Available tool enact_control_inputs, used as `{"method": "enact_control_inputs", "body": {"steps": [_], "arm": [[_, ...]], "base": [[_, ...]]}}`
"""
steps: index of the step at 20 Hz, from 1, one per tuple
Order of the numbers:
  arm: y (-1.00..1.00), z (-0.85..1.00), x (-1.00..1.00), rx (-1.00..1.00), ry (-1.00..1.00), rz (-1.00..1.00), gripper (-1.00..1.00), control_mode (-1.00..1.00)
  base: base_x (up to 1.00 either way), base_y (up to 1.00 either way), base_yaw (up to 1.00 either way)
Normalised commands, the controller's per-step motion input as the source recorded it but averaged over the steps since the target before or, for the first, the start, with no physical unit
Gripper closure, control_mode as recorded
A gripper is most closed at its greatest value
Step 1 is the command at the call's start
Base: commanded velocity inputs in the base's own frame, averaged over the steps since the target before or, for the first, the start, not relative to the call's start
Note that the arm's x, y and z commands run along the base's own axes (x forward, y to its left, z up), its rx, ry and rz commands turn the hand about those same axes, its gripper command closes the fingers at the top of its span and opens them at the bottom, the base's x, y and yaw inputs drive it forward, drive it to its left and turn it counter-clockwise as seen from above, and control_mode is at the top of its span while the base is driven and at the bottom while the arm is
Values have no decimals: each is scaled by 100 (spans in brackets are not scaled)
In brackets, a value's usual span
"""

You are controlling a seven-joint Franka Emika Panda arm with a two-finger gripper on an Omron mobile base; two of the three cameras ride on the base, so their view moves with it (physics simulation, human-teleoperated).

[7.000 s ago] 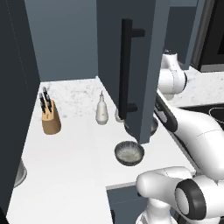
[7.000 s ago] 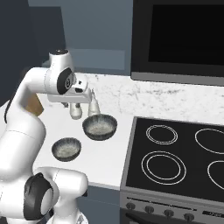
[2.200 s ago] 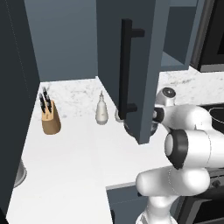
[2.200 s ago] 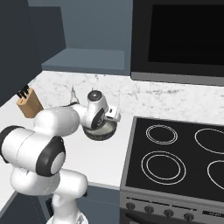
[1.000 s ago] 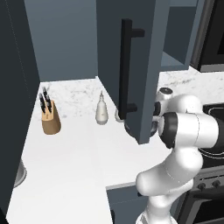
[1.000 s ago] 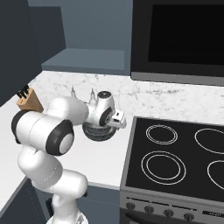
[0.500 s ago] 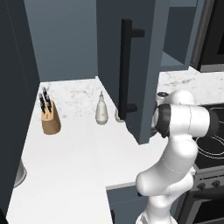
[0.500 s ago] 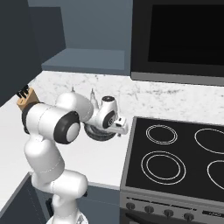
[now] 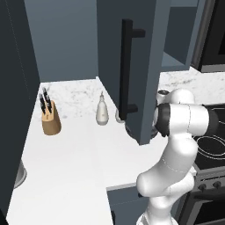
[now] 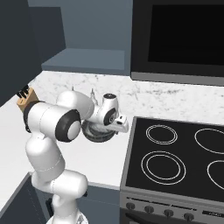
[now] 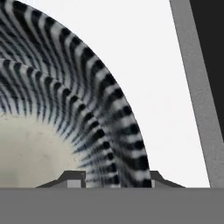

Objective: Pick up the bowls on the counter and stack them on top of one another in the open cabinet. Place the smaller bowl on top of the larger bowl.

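Observation:
The larger bowl (image 10: 97, 132) stands on the white counter (image 10: 101, 158) just left of the stove. From the hand camera I see its ribbed outer wall (image 11: 114, 105), and a second ribbed wall with a cream inside, the smaller bowl (image 11: 30, 148), sits within it. My gripper (image 10: 115, 127) hangs low over the bowls' right rim. Its two tips stand apart on either side of the ribbed wall, so the gripper (image 11: 113, 178) is open. The cabinet has its door (image 9: 132, 52) swung open, and its shelf (image 10: 87, 59) lies above and behind the bowls.
The black stove top (image 10: 175, 151) borders the bowls on the right, and its grey edge (image 11: 194, 87) runs close by. A white dispenser (image 9: 102, 112) and a knife block (image 9: 50, 118) stand at the back of the counter (image 9: 74, 154). The cabinet door hangs low over the counter beside my arm.
My hand has edged right over the bowl's rim while the elbow swung. The bowl by the stove has stayed put. Seven seconds ago the smaller bowl stood alone at the counter's front.

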Motion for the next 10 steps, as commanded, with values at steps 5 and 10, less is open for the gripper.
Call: {"method": "enact_control_inputs", "body": {"steps": [5, 10], "arm": [[0, 37, -39, 0, -14, 0, 100, -100], [0, 80, -67, 1, -32, 0, 100, -100]], "base": [[0, 0, 0], [0, 0, 0]]}}
